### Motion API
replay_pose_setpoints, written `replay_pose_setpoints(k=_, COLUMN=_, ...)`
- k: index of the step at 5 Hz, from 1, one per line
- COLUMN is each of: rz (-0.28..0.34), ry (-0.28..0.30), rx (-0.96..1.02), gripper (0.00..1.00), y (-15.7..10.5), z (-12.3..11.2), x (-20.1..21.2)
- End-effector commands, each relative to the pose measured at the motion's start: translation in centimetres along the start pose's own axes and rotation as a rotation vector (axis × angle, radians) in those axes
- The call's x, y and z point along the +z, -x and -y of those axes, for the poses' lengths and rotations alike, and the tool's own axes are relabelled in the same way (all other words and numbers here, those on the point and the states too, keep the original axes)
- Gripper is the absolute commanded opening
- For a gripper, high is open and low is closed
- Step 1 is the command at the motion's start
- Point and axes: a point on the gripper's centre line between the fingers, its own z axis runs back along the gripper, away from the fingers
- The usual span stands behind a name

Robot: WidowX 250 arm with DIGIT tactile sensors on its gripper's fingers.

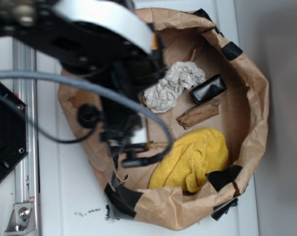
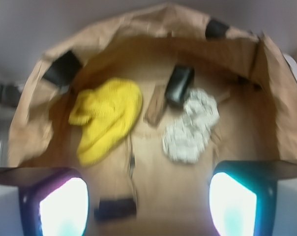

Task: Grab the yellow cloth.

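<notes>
The yellow cloth (image 1: 195, 160) is a lumpy mustard-yellow towel lying inside a brown paper basket (image 1: 254, 105), at its lower right in the exterior view. In the wrist view the yellow cloth (image 2: 106, 118) lies at the left of the basket floor, beyond and left of my fingers. My gripper (image 2: 148, 204) is open and empty, with its two glowing pads wide apart. In the exterior view the gripper (image 1: 133, 150) hangs over the basket's left side, apart from the cloth.
A whitish knitted rag (image 1: 173, 86) (image 2: 192, 125), a black block (image 1: 208, 88) (image 2: 179, 84) and a brown wood piece (image 1: 198, 113) (image 2: 155, 104) lie in the basket. A small dark piece (image 2: 115, 209) lies between my fingers. The basket's paper walls (image 2: 33, 118) rise all round.
</notes>
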Motion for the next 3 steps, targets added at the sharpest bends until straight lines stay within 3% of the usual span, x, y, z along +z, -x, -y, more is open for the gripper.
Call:
replay_pose_setpoints(k=1, rz=0.021, ry=-0.027, rx=-0.158, gripper=1.0, y=-3.5, z=3.6, x=-5.8)
replay_pose_setpoints(k=2, rz=-0.038, ry=0.014, rx=-0.172, gripper=1.0, y=-3.1, z=3.6, x=-9.9)
replay_pose_setpoints(k=3, rz=-0.019, ry=-0.003, rx=-0.259, gripper=1.0, y=-3.8, z=4.5, x=-11.9)
